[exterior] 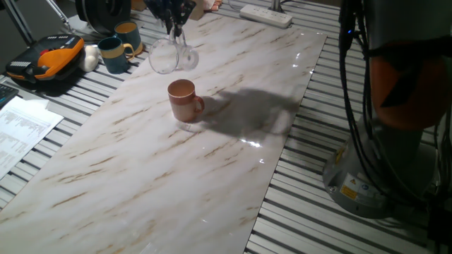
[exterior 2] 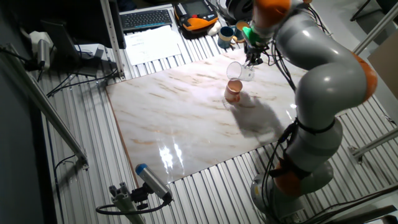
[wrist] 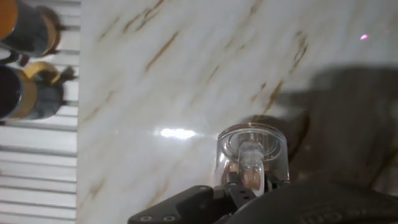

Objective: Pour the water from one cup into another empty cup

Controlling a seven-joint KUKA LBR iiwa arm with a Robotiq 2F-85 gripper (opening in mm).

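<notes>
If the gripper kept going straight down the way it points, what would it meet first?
Likely the terracotta mug, with the held glass mug touching down first; the terracotta mug seems roughly below it, but depth is unclear.

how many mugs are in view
4. The glass mug is tipped in the gripper above the table. The terracotta mug stands on the marble board just below it. Two teal mugs stand off the board, near its far corner. Others may be hidden.

Marble-look tabletop [exterior: 141, 183], terracotta mug [exterior: 185, 99] standing upright on it, two teal mugs [exterior: 113, 53] by the far edge.
</notes>
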